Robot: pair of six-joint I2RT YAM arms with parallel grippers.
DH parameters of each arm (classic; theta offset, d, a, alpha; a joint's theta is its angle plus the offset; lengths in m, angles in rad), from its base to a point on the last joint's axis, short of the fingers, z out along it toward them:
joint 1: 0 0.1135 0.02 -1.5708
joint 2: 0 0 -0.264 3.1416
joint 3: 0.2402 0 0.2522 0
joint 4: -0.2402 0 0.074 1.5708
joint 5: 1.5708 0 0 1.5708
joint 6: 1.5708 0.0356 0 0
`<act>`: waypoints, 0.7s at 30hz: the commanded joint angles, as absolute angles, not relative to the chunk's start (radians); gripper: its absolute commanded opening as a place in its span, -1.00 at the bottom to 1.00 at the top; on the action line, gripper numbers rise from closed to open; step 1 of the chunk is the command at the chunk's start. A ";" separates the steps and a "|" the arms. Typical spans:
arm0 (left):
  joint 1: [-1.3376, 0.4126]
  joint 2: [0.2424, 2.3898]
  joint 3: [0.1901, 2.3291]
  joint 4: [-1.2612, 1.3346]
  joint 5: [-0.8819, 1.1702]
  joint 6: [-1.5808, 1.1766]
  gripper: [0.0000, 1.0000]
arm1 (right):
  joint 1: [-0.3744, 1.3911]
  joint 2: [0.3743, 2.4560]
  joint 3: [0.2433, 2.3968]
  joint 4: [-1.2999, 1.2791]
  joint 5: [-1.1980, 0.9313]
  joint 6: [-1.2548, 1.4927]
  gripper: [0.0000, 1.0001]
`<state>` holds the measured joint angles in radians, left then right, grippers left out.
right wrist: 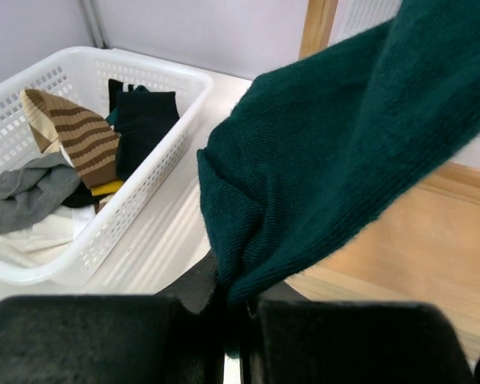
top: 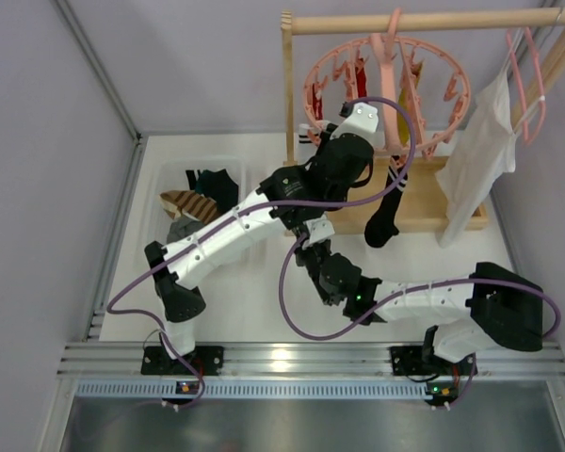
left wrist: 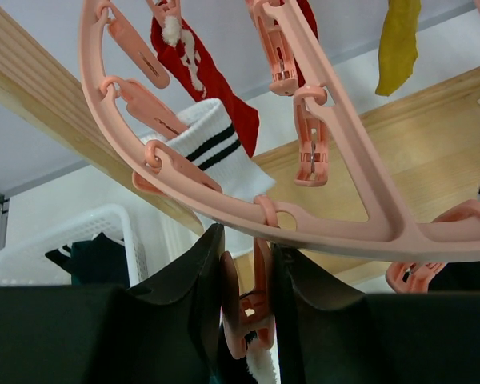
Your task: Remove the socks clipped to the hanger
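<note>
The round pink hanger [top: 388, 87] hangs from a wooden rail. In the left wrist view its ring [left wrist: 336, 228] crosses just above my left gripper [left wrist: 252, 260], which is shut on a pink clip peg [left wrist: 256, 308] with a bit of white fluffy fabric below it. A white sock with dark stripes [left wrist: 216, 156], a red sock [left wrist: 212, 76] and a mustard sock [left wrist: 400, 40] hang from other pegs. A black sock [top: 386, 218] dangles from the ring. My right gripper [right wrist: 240, 300] is shut on the lower end of a teal sock [right wrist: 360, 144] that stretches upward.
A white basket [right wrist: 156, 172] with several loose socks stands at the left, also in the top view [top: 155, 193]. The wooden rack base [right wrist: 416, 256] lies to the right. A white garment [top: 476, 160] hangs on a thin pink clothes hanger at the right.
</note>
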<state>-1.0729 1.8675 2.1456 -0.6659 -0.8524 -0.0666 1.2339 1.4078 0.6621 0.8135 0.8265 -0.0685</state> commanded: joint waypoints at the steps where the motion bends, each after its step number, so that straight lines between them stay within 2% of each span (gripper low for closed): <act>1: -1.066 1.868 2.195 -0.646 -0.856 -0.063 -0.71 | 1.264 1.379 0.643 0.842 0.836 -0.058 -1.00; 4: -1.063 1.864 2.189 -0.647 -0.850 -0.066 -0.77 | 1.279 1.346 0.595 0.853 0.854 -0.046 -1.00; 6: -1.063 1.853 2.180 -0.646 -0.839 -0.075 -0.67 | 1.287 1.316 0.553 0.845 0.854 -0.032 -1.00; 7: -1.063 1.845 2.165 -0.646 -0.831 -0.081 -0.49 | 1.295 1.281 0.534 0.830 0.850 -0.011 -1.00; 10: -1.063 1.810 2.131 -0.646 -0.798 -0.104 -0.20 | 1.299 1.191 0.456 0.780 0.790 0.054 -1.00; 12: -1.063 1.784 2.117 -0.644 -0.779 -0.117 -0.07 | 1.299 1.119 0.407 0.747 0.759 0.092 -1.00; 13: -1.063 1.773 2.103 -0.644 -0.779 -0.120 0.10 | 1.299 1.095 0.393 0.703 0.755 0.103 -1.00; 16: -1.062 1.723 2.045 -0.644 -0.785 -0.133 0.38 | 1.299 1.001 0.354 0.632 0.742 0.132 -1.00; 17: -1.060 1.689 2.027 -0.644 -0.787 -0.147 0.66 | 1.299 0.974 0.341 0.589 0.735 0.138 -1.00; 18: -1.058 1.669 2.005 -0.644 -0.791 -0.153 0.81 | 1.296 0.930 0.334 0.566 0.735 0.147 -1.00; 21: -1.054 1.579 1.902 -0.643 -0.819 -0.187 0.97 | 1.284 0.849 0.330 0.468 0.726 0.167 -1.00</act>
<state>-1.0637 1.6997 1.9526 -0.6632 -0.7876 -0.1455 1.2816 0.9249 0.3309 0.5842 0.7540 0.1123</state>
